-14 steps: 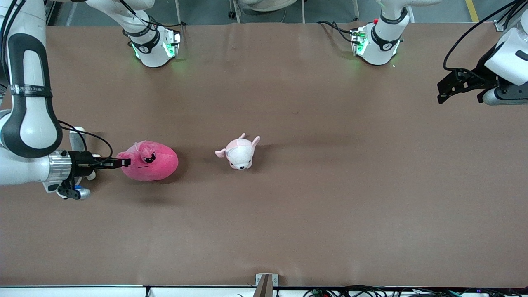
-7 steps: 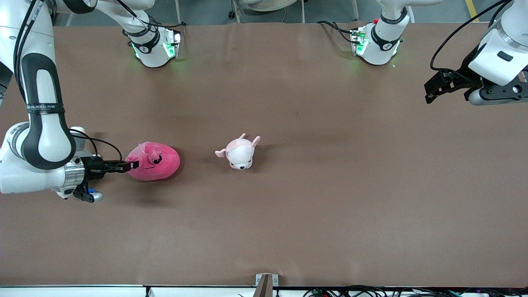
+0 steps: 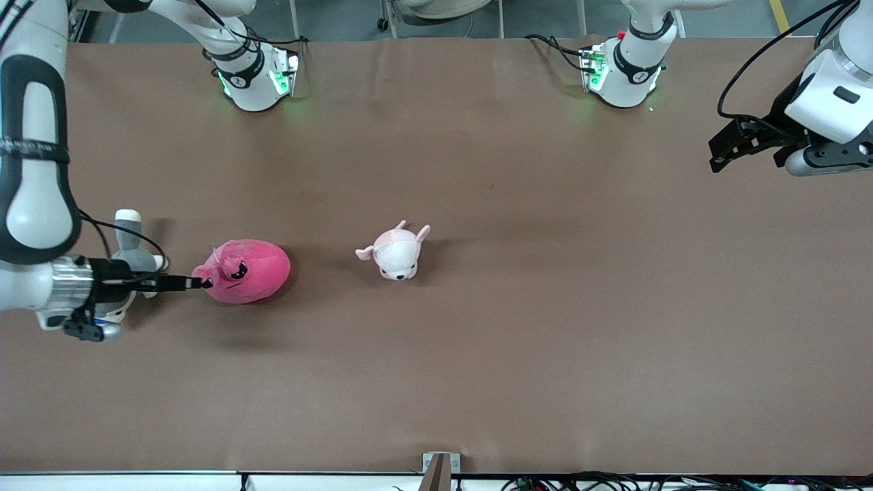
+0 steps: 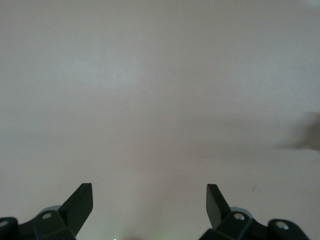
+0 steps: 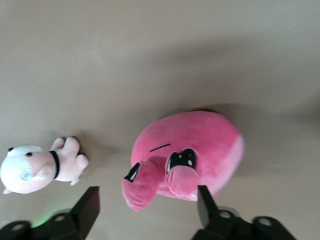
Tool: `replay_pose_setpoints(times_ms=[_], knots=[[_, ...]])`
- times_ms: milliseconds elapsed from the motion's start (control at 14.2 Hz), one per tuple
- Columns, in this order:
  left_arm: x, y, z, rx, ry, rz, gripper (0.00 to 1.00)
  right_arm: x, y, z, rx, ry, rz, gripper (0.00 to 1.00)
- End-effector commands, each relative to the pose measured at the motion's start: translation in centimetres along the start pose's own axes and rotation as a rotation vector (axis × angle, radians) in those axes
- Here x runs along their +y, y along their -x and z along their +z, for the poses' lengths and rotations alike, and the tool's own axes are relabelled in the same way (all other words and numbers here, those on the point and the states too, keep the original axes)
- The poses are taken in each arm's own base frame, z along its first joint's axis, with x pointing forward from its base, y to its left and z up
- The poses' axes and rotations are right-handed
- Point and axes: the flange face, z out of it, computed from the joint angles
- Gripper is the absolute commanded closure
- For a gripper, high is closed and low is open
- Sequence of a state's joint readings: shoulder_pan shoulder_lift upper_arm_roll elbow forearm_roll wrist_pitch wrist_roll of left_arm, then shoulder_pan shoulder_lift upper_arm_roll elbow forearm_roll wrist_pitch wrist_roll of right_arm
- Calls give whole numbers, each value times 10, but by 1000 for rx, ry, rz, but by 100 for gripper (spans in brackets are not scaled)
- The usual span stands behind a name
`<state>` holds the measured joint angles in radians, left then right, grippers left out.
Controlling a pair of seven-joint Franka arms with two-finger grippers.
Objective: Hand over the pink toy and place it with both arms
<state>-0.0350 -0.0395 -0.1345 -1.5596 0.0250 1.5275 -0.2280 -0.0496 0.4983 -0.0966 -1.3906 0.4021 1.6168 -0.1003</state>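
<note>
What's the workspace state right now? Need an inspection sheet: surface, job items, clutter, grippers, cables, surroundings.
Surface: brown table, covered by a faintly creased sheet.
Job's things: pink toy resting on the table toward the right arm's end, not lifted.
Clutter: pale puppy plush beside the pink toy, apart from it, toward mid-table; grey-and-white plush partly hidden under the right arm's wrist.
Grippers: right gripper open, raised, its tips clear above the pink toy's ear end with nothing gripped; left gripper open and empty, over bare table at the left arm's end, waiting.
Cables: black cables on both wrists; loose wiring along the table edge nearest the front camera.
Surroundings: two arm bases lit green; grey floor.
</note>
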Motion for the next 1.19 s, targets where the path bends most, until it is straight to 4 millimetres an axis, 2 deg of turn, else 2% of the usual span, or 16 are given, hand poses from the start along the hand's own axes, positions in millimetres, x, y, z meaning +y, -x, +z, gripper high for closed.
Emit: replay_pose_setpoints(times_ms=[0,70,281,492,562,703,773,914,1124], knots=[[-8,3,-5,7,11,-3,0,-16,29,-52,54,124,-44,0],[-8,3,-5,7,11,-1,0,-26,42,-78,97,185,-62,0],[-8,4,-4,4,10,-1,0,-52,81,-136,198,360,-85,0],[-9,5,-6,4,9,-3,0,-62,120,-184,291,378,-54,0],[-9,5,-6,4,9,-3,0,-64,130,-193,306,376,-57,0],[-8,6,-7,5,9,-1,0,-65,152,-204,310,371,-53,0],[-8,7,-7,3,9,-1,0,-62,166,-203,313,367,-51,0],[-8,7,-7,1,8,-1,0,-57,185,-192,310,363,-59,0],[-8,7,-7,-1,8,-1,0,-56,199,-182,319,397,-76,0]])
